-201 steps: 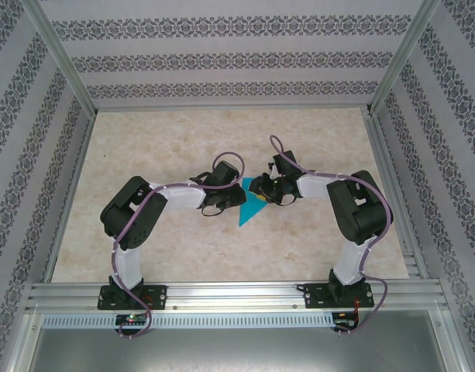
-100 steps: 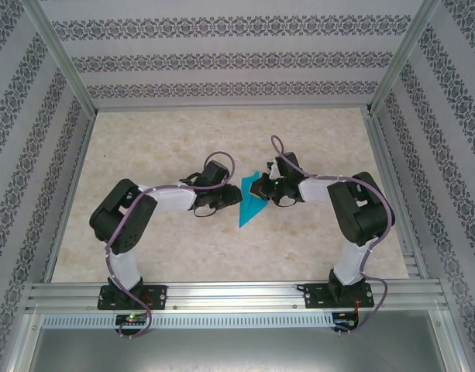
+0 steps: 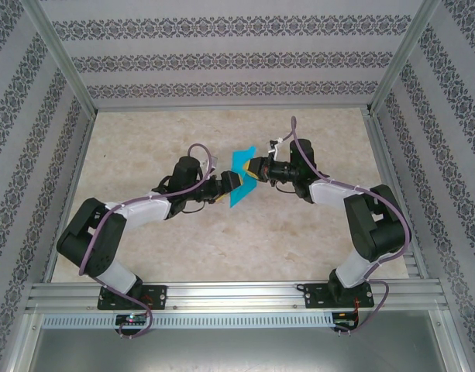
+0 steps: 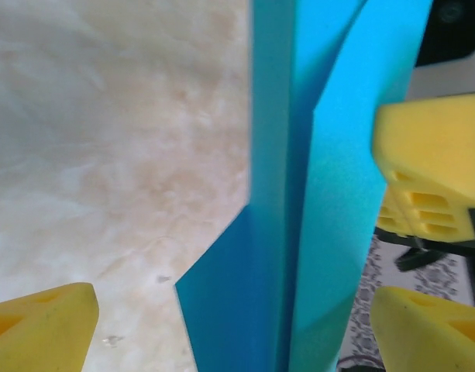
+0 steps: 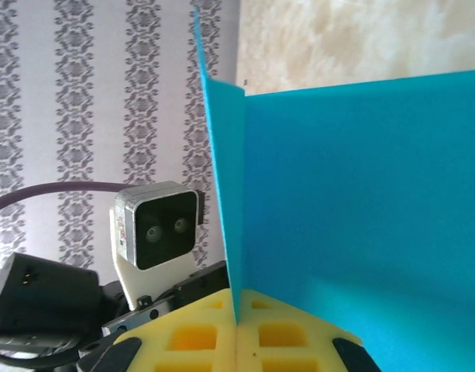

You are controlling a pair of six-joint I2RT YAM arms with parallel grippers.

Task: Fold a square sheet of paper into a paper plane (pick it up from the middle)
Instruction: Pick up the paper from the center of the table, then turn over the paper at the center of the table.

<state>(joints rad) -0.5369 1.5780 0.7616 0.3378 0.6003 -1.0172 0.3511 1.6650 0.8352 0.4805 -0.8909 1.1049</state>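
The cyan-blue paper (image 3: pixel 240 177) is folded into a narrow creased shape and is held up off the table, standing on edge between the two grippers. My right gripper (image 3: pixel 255 169) is shut on it; in the right wrist view its yellow pads (image 5: pixel 183 341) pinch the paper's folded edge (image 5: pixel 361 194) at the gripper (image 5: pixel 237 314). My left gripper (image 3: pixel 228 183) faces it from the left and stands open. In the left wrist view the paper (image 4: pixel 299 194) hangs between its spread yellow fingers (image 4: pixel 43 322), at the left gripper (image 4: pixel 233 306).
The marble-patterned tabletop (image 3: pixel 222 132) lies below, with metal frame rails (image 3: pixel 237 294) along the near edge and patterned walls around. The right gripper's yellow pads (image 4: pixel 431 170) show in the left wrist view. The left wrist camera (image 5: pixel 156 225) faces the right wrist view.
Both arms have reached higher. The paper has risen from the table and gone up and back with the right gripper; the left gripper has risen too and opened.
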